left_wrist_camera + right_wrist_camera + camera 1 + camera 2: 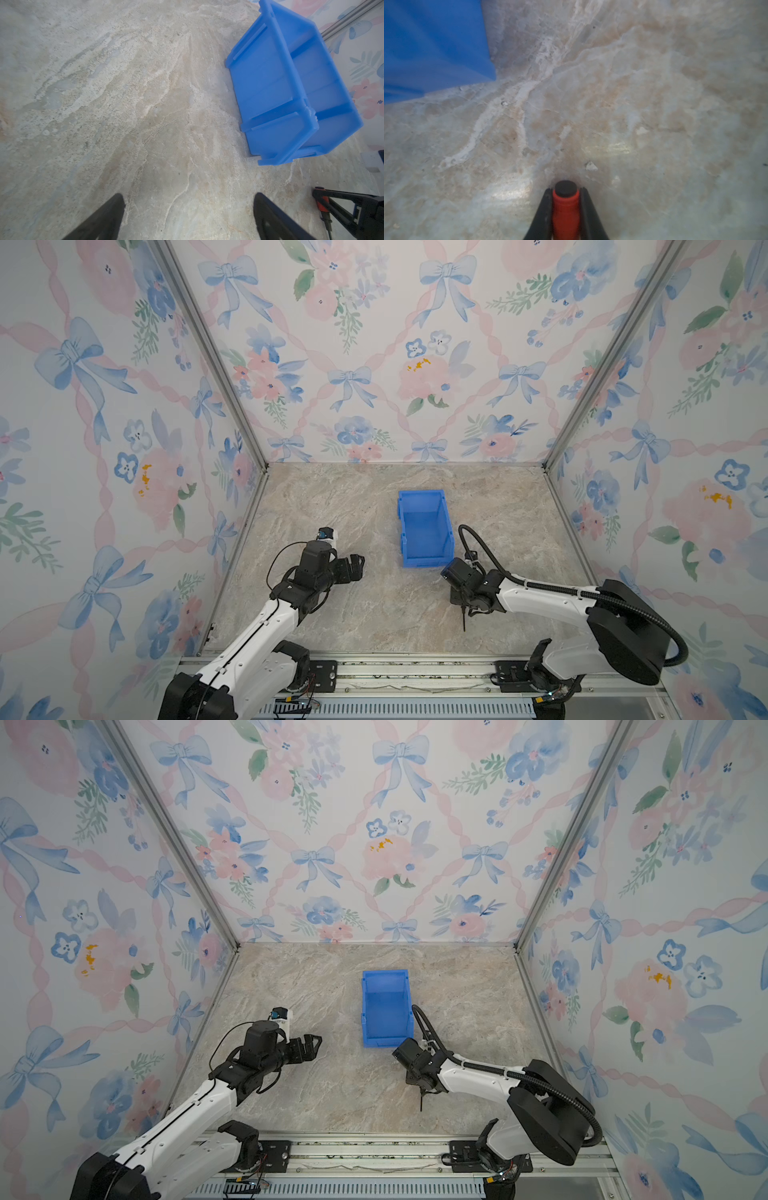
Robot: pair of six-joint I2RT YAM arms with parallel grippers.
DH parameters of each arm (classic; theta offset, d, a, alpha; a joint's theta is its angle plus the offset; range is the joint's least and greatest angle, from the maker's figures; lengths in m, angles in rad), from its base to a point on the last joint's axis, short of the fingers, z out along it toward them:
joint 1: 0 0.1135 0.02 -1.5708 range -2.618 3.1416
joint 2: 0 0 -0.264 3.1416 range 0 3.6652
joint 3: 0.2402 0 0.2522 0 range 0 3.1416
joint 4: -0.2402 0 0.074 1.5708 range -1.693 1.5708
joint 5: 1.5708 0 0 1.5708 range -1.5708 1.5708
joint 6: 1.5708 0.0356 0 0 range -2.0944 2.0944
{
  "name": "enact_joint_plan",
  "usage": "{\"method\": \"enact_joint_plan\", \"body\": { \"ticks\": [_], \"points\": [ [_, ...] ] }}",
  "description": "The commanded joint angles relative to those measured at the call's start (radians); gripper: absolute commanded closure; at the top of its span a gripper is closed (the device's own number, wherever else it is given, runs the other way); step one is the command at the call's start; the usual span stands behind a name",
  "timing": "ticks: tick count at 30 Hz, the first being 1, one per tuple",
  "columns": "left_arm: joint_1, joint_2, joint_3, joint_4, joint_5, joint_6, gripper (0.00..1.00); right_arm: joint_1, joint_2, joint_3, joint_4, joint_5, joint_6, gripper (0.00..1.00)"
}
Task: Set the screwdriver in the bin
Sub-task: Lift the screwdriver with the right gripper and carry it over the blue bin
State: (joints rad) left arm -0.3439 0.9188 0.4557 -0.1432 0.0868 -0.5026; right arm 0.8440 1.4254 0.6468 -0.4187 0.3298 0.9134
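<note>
Screwdriver [565, 209] handle is pinched by the right gripper [566, 190] low over the table [374, 614], near the bin [419, 493]; left gripper [189, 197] spread.

The space is enclosed on three sides by wall panels [374, 344] papered with pink flowers and blue bows, joined at the corners by aluminium posts [211, 352], while an evenly lit, beige marble-patterned tabletop [332, 510] is bordered in front by what seems a slotted metal rail [415, 674].
</note>
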Motion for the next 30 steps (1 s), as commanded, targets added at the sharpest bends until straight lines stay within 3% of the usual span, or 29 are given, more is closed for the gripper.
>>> {"method": "enact_joint_plan", "body": {
  "ticks": [1,6,20,30],
  "points": [
    [-0.004,-0.021,-0.015,0.01,-0.008,-0.006,0.03,-0.006,0.029,0.004,-0.058,-0.039,-0.022,0.88],
    [-0.003,-0.02,-0.012,0.01,-0.011,-0.008,0.02,-0.004,0.013,0.014,-0.072,-0.032,-0.035,1.0],
    [-0.004,-0.017,-0.008,0.011,-0.014,-0.003,0.02,0.025,-0.079,0.029,-0.1,0.012,-0.056,1.0],
    [-0.003,-0.015,-0.012,0.022,-0.018,-0.003,0.03,0.024,-0.178,0.148,-0.189,0.04,-0.109,1.0]
  ]
}}
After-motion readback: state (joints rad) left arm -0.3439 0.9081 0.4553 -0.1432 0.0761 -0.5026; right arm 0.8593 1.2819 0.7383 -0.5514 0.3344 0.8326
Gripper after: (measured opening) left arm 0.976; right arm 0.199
